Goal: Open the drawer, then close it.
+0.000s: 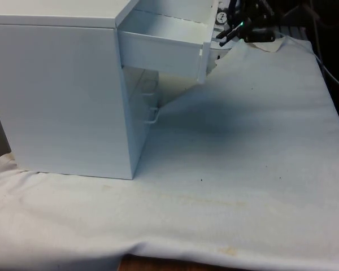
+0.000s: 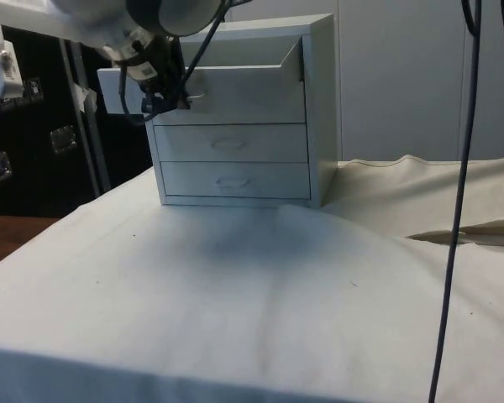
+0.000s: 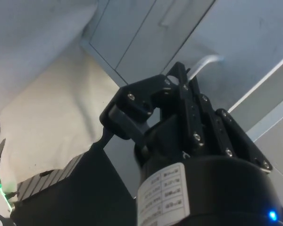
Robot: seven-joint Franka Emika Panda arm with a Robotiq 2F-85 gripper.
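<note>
The top drawer (image 2: 203, 84) of the 3-drawer chest (image 1: 62, 90) is pulled well out. The gripper (image 2: 164, 101) is seen at the drawer's handle (image 3: 205, 63); its fingers are closed.

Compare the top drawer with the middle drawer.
The top drawer is pulled out from the chest; the middle drawer sits shut, flush with it. The claw is at the top drawer's front; nothing is at the middle drawer's handle. The top drawer's open inside shows in the front view; the middle drawer's does not. Both are white with the same wide front.
</note>
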